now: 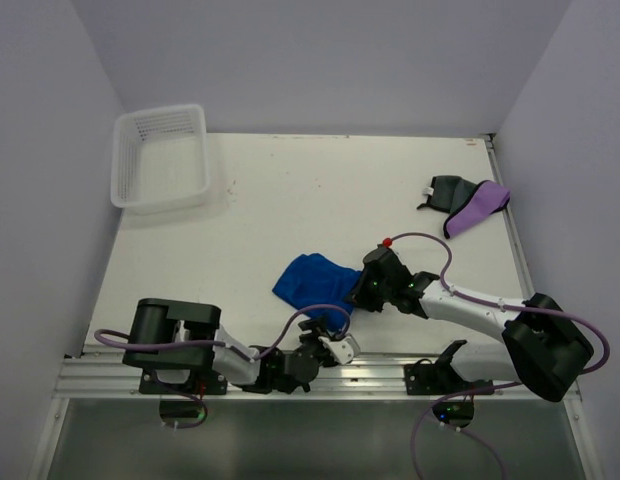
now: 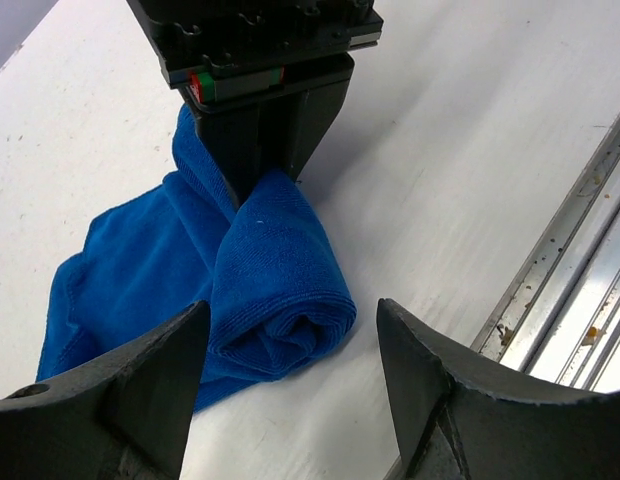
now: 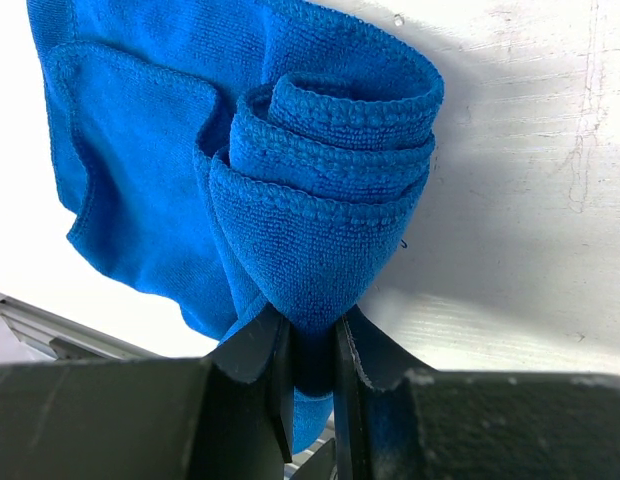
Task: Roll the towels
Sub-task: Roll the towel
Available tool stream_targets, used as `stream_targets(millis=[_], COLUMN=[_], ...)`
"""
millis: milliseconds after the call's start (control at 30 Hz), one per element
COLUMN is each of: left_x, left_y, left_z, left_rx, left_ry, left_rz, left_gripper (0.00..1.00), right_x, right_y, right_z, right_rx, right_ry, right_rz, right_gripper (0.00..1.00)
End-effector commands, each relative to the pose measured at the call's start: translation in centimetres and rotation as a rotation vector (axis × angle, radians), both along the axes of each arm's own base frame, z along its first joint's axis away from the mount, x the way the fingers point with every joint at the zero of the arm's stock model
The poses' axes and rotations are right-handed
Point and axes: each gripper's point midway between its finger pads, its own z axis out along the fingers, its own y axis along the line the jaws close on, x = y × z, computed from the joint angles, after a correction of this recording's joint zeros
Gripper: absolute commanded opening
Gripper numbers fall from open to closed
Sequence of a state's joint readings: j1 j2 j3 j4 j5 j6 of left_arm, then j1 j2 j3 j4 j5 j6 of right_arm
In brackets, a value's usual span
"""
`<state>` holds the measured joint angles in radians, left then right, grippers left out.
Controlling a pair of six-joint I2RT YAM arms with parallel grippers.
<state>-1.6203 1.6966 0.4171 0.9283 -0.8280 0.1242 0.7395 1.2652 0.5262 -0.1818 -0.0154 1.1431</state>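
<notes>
Blue towel (image 1: 310, 280): on the table (image 1: 290, 190) toward 6 o'clock, partly rolled, with the loose part spread toward 9 o'clock of the roll.
Right gripper (image 3: 310, 330): jaws nearly closed, pinching the rolled end of the blue towel.
Left gripper (image 2: 290, 340): jaws wide apart, one finger on each side of the roll's other end, holding nothing.
Purple towel (image 1: 478, 210): at 2 o'clock, touching the dark grey towel (image 1: 445, 192).
White mesh basket (image 1: 160, 205): at 10 o'clock.
</notes>
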Motion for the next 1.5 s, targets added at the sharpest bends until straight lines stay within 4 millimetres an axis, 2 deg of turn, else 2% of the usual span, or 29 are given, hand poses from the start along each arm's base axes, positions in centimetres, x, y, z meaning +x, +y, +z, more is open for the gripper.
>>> stream_targets(millis=[0, 267, 367, 500, 667, 833, 967, 1067, 1267, 1467], left_x=[0.4, 1.1, 1.3, 1.6, 1.6, 1.3, 0.8, 0.7, 0.8, 0.2], left_y=[-1.7, -2.1, -2.0, -2.0, -2.0, -2.0, -2.2, -2.0, -1.8, -1.0], left_z=[1.5, 1.0, 0.7, 0.4, -0.1, -0.2, -0.3, -0.2, -0.5, -0.4], left_rx=[-0.097, -0.096, -0.111, -0.105, -0.106, -0.107, -0.155, -0.202, -0.295, -0.449], left_ry=[0.009, 0.026, 0.063, 0.068, 0.092, 0.116, 0.192, 0.247, 0.363, 0.503], left_rz=[-0.002, 0.011, 0.008, 0.009, 0.014, 0.004, 0.018, 0.061, 0.173, 0.239], left_gripper=[0.71, 0.68, 0.63, 0.42, 0.38, 0.22, 0.12, 0.01, 0.00, 0.00], right_x=[0.5, 0.3, 0.3, 0.3, 0.3, 0.2, 0.1, 0.1, 0.3, 0.8], right_y=[-0.2, 0.1, 0.1, 0.1, 0.2, 0.1, 0.0, -0.2, -0.4, -1.4], right_z=[0.8, 1.0, 1.1, 0.9, 1.0, 0.8, 0.7, 0.7, 1.0, 1.3], right_rx=[-0.014, 0.002, 0.003, 0.002, 0.009, 0.006, 0.007, 0.005, 0.016, -0.007], right_ry=[-0.015, -0.007, -0.008, -0.007, -0.009, -0.008, -0.006, -0.008, -0.009, -0.025], right_rz=[-0.009, 0.001, 0.004, 0.001, 0.001, -0.002, -0.008, -0.012, -0.041, -0.101], right_gripper=[0.00, 0.00, 0.00, 0.00, 0.00, 0.00, 0.00, 0.00, 0.06, 0.23])
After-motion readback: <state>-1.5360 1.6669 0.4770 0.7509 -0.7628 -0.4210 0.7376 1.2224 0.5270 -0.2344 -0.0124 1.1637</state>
